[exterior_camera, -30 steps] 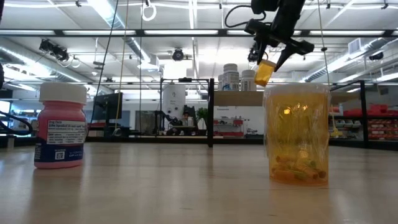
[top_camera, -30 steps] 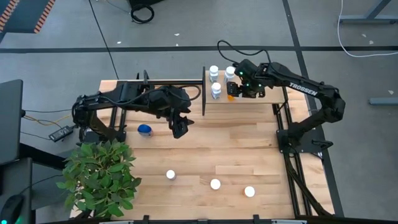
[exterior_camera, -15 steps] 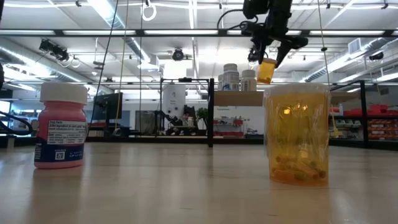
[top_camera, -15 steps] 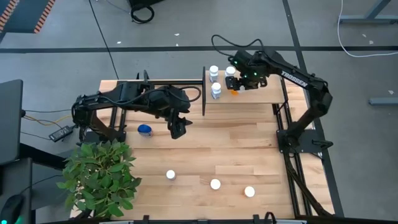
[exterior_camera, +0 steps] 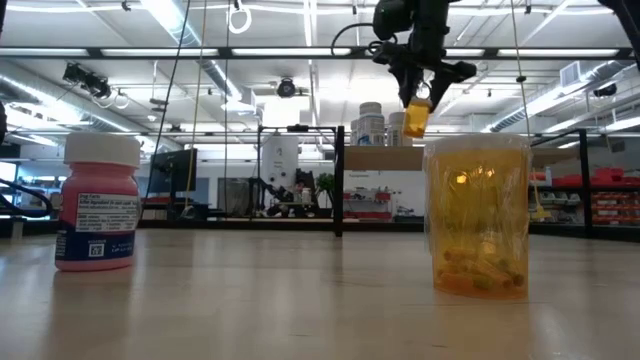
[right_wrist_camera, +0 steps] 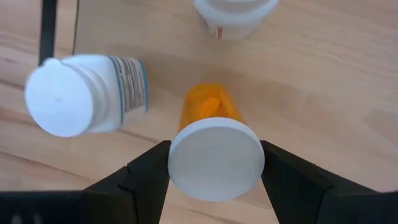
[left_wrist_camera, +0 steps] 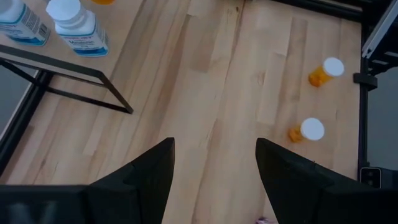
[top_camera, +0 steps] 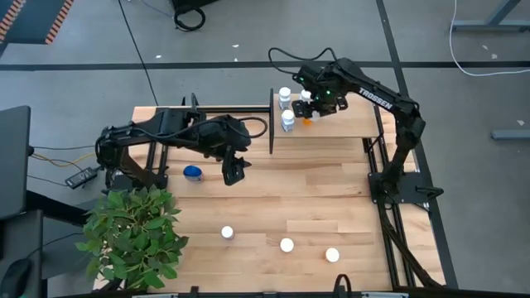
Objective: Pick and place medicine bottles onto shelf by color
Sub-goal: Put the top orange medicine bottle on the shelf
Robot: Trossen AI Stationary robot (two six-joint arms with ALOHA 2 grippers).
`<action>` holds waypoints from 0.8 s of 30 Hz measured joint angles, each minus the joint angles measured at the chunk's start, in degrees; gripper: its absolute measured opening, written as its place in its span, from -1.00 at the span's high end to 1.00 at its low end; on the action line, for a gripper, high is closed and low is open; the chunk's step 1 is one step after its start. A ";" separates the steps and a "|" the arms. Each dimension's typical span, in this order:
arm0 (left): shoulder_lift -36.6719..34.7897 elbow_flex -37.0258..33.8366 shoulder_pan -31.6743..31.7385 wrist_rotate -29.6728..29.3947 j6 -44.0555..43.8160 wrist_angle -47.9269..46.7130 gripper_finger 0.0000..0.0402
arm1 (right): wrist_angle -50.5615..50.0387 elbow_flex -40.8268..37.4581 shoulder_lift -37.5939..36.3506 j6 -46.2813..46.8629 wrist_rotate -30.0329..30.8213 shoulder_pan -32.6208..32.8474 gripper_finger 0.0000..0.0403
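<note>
**Orange bottle held over the shelf**

My right end effector (right_wrist_camera: 214, 163) is clamped on the cap of an orange bottle (top_camera: 308, 117), holding it above the shelf (top_camera: 348, 126) just beside the white bottles (top_camera: 287, 121). My left end effector (top_camera: 231, 172) hangs spread apart over the worktop (top_camera: 315, 182), near the blue bottle (top_camera: 193, 173).

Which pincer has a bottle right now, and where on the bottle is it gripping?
The right pincer holds an orange bottle by its white cap, over the shelf. The left pincer is open and holds nothing.
</note>
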 joint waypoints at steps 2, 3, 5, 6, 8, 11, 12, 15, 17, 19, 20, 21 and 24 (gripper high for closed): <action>0.00 0.00 0.00 0.00 0.00 0.01 -0.15 | -0.22 -0.01 -0.06 -0.22 -0.07 0.11 -0.20; 0.00 0.00 0.00 0.00 0.00 0.01 -0.15 | -0.14 -0.03 -0.09 -0.19 -0.08 0.11 -0.20; 0.00 0.00 0.00 0.00 0.00 0.01 -0.15 | -0.18 -0.03 -0.09 -0.17 -0.09 0.11 -0.20; 0.00 0.00 0.00 0.00 0.00 0.03 -0.15 | -0.18 -0.03 -0.09 -0.20 -0.09 0.11 -0.20; 0.00 0.00 0.00 0.00 0.00 0.05 -0.15 | -0.18 -0.03 -0.09 -0.20 -0.09 0.11 -0.20; -0.02 0.00 0.00 0.00 0.00 0.09 -0.15 | -0.37 -0.09 0.31 -0.20 -0.09 0.11 -0.20; -0.02 0.00 0.00 0.00 0.00 0.09 -0.15 | -0.45 -0.09 0.33 -0.20 -0.07 0.11 -0.20; -0.02 0.00 0.00 0.00 -0.02 0.14 -0.15 | -0.59 -0.09 0.45 -0.07 0.33 0.11 -0.20; -0.02 0.00 0.00 0.00 -0.02 0.20 -0.15 | -0.77 -0.11 0.63 0.00 0.37 0.11 -0.20; -0.02 0.00 0.00 0.00 -0.02 0.22 -0.15 | -0.76 -0.11 0.62 0.15 0.57 0.11 -0.20; -0.02 0.00 0.00 0.00 -0.02 0.31 -0.15 | -0.77 -0.11 0.61 0.50 0.76 0.11 -0.20; -0.02 0.00 0.00 0.00 -0.02 0.47 -0.15 | -0.75 -0.10 0.61 0.52 0.97 0.11 -0.20; -0.02 0.00 0.00 0.00 -0.02 1.09 -0.15 | -0.77 -0.11 0.61 0.90 1.37 0.09 -0.20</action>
